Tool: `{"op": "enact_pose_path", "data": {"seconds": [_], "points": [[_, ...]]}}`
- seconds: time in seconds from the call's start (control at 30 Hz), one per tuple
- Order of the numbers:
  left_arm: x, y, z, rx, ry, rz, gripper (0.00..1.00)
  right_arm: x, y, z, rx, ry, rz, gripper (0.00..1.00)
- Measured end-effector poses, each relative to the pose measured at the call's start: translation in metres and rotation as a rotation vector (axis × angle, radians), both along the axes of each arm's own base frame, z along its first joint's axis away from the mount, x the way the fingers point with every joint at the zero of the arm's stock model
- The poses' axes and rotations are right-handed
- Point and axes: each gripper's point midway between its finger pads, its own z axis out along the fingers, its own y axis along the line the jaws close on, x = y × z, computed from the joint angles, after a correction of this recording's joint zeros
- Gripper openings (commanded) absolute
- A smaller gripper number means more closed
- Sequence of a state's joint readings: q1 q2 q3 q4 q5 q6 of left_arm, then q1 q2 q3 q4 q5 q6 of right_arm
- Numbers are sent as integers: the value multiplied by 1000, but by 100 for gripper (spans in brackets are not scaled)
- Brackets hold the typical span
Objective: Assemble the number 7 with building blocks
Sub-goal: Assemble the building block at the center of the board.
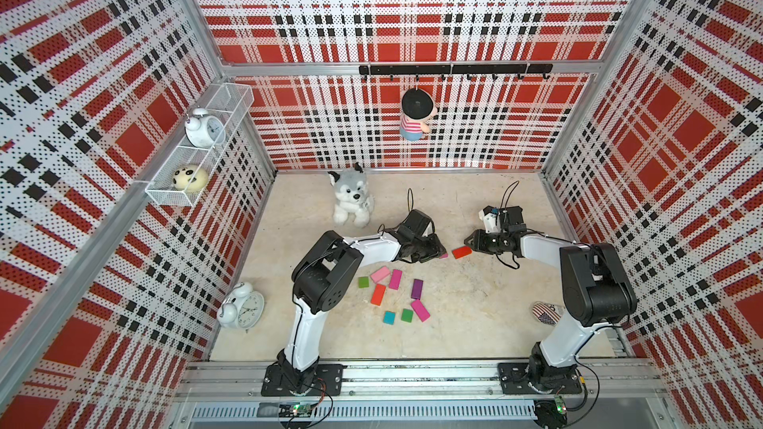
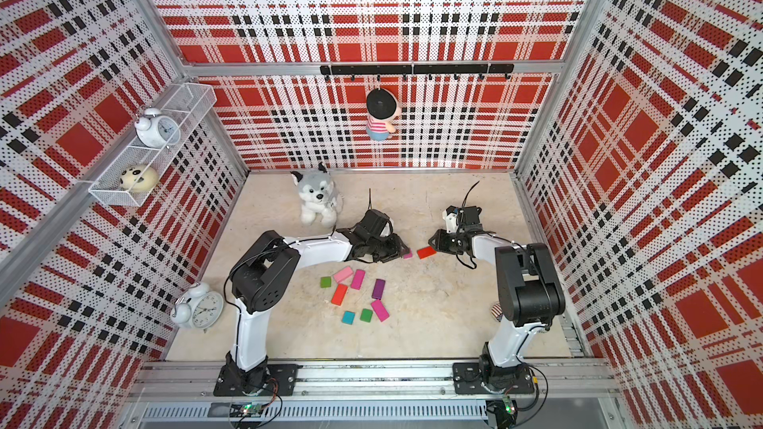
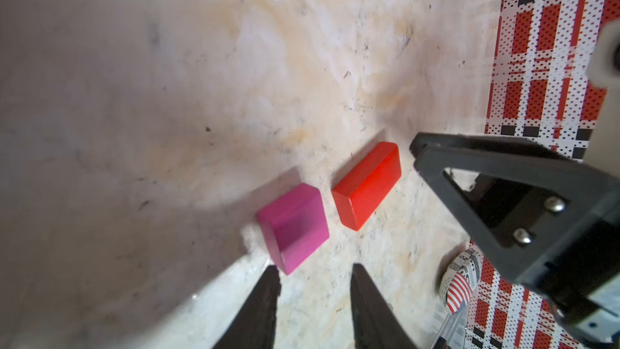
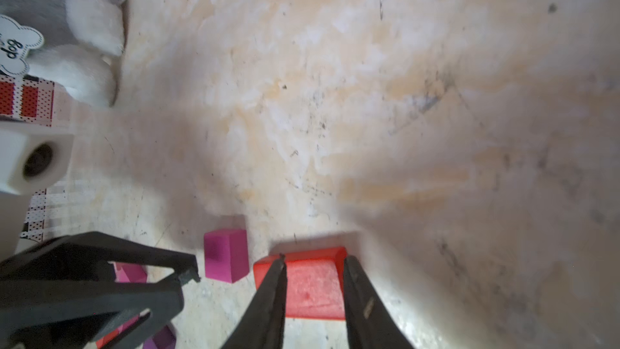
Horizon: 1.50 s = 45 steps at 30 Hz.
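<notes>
Two blocks lie side by side: a magenta square (image 3: 293,226) just beside the red-orange block (image 3: 367,184). The left gripper (image 3: 312,271), fingers slightly parted and empty, sits near that block; the right gripper (image 4: 314,259), still closing, hangs at its end.

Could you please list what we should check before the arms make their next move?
1. Left gripper holds nothing; small magenta square block lies just ahead: ok.
2. Right gripper closing at flat red rectangular block; gripping it: cannot tell.
3. Magenta and red blocks touching: not ok, a gap shows.
4. Stem of the seven laid: not ok; eight blocks lie scattered.
5. Grey plush dog clear of both grippers: ok.
</notes>
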State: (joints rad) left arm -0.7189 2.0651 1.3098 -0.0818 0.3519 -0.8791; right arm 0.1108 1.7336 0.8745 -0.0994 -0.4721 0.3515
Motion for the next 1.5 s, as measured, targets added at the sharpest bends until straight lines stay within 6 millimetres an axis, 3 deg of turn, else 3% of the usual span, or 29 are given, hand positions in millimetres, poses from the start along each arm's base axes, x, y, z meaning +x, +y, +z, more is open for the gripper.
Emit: {"op": "enact_pose_path", "data": {"seconds": [0.17,0.7,1.03,1.33,1.5], "points": [[0,0,-3,1,8,6,39,-11,1,-9,7,30,5,33],[12,-4,-15,10,8,7,29,-14,12,-11,28,32,7,24],[22,-3,-12,10,-17,-8,29,-16,16,-13,62,37,-53,21],[36,0,-13,18,-40,-34,29,-16,18,-13,82,46,-128,21],[39,-2,-16,19,-39,-43,29,-16,17,-14,97,65,-176,28]]}}
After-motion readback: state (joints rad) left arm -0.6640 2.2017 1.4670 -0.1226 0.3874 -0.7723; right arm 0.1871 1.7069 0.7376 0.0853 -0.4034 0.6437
